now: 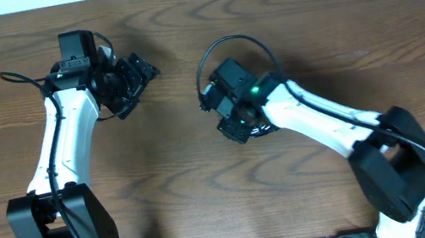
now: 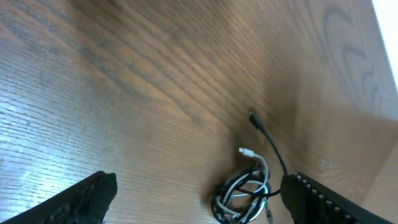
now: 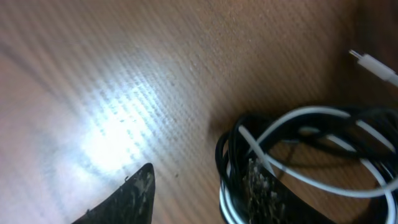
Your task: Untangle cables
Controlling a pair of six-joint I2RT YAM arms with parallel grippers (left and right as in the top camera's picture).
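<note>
The thin black and white cords, slim and glossy, lie knotted in a small coil on the wood-grain brown tabletop, with a white plug and a black plug trailing out. The right gripper is tilted low over the coil, its jaws apart astride the coil's edge and clamping nothing. The left gripper hovers near, spread wide and empty.

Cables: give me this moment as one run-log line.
cables: black and white, tangled, on table | left claw: open, apart from cables | right claw: open, among the loops | untangled: no
</note>
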